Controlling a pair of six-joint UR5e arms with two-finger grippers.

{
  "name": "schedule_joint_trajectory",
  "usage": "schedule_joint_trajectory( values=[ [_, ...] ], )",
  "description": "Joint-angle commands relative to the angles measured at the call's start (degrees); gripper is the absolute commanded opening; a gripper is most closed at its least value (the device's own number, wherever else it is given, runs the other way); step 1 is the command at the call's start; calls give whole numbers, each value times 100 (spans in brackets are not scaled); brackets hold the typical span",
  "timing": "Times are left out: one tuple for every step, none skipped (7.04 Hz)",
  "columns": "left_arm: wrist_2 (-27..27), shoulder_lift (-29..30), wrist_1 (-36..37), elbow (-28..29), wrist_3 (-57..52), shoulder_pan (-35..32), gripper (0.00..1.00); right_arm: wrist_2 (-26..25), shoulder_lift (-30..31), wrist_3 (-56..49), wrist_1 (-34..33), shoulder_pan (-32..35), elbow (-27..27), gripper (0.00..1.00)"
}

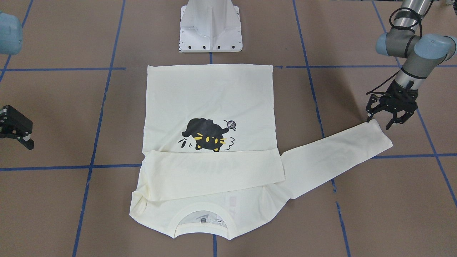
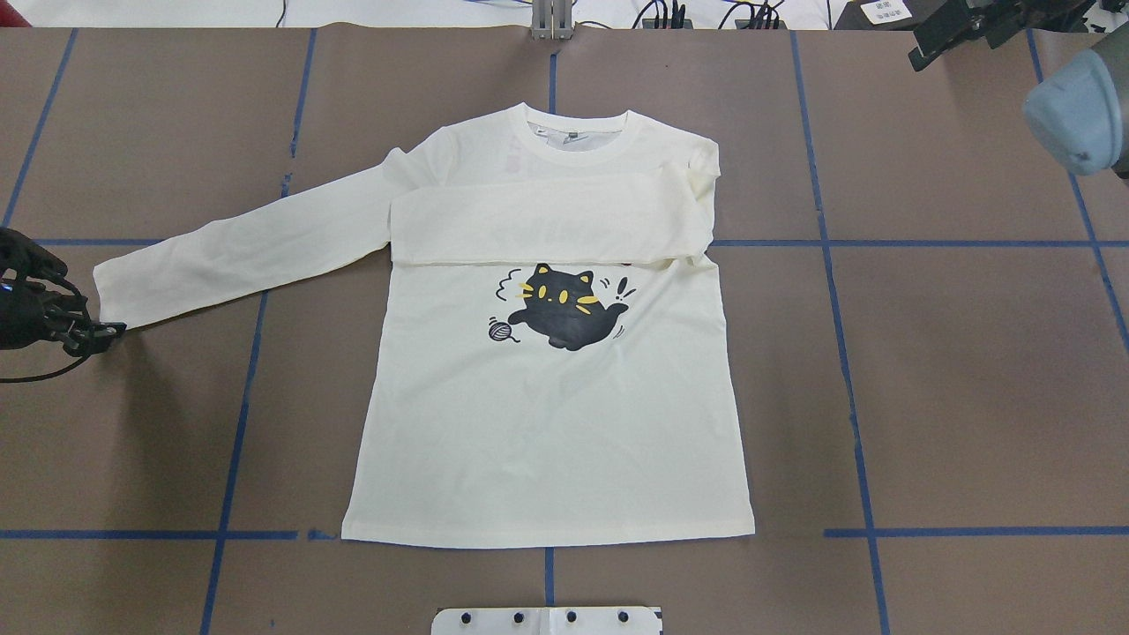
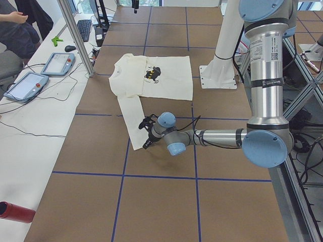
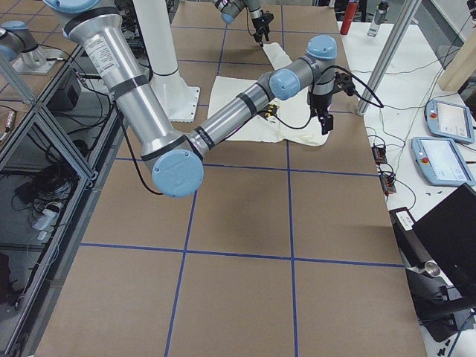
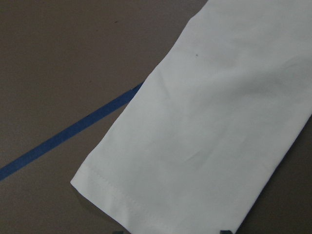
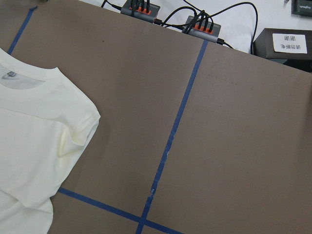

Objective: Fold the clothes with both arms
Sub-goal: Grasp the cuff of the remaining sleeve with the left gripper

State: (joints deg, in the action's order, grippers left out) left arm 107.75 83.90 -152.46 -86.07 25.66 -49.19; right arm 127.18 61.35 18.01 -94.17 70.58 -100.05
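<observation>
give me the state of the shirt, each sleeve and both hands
shirt: lying flat, print side up
folded sleeve: laid across the chest
other sleeve: stretched out flat to the side
left hand: open, at that sleeve's cuff
right hand: off the shirt, open

My left arm (image 3: 265,96) is a silver-grey jointed tube with light-blue joint caps (image 3: 263,149) and a white printed label (image 3: 266,50). A black cable (image 1: 383,85) runs to its black two-finger tool (image 1: 379,119); my right arm (image 4: 123,67) matches.
</observation>
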Motion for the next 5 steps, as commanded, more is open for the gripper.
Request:
schedule_joint_trajectory(
  values=[
    [0, -5, -12, -6, 9, 6, 72, 0, 0, 0, 4, 0, 3, 100],
    [0, -5, -12, 3, 10, 6, 72, 0, 0, 0, 4, -9, 12, 100],
    [0, -5, -12, -6, 10, 6, 72, -9, 0, 0, 4, -9, 21, 100],
    [0, 4, -12, 3, 10, 14, 72, -9, 0, 0, -5, -9, 21, 100],
    [0, 4, -12, 3, 10, 32, 67, -9, 17, 0, -5, -9, 21, 100]
  ],
)
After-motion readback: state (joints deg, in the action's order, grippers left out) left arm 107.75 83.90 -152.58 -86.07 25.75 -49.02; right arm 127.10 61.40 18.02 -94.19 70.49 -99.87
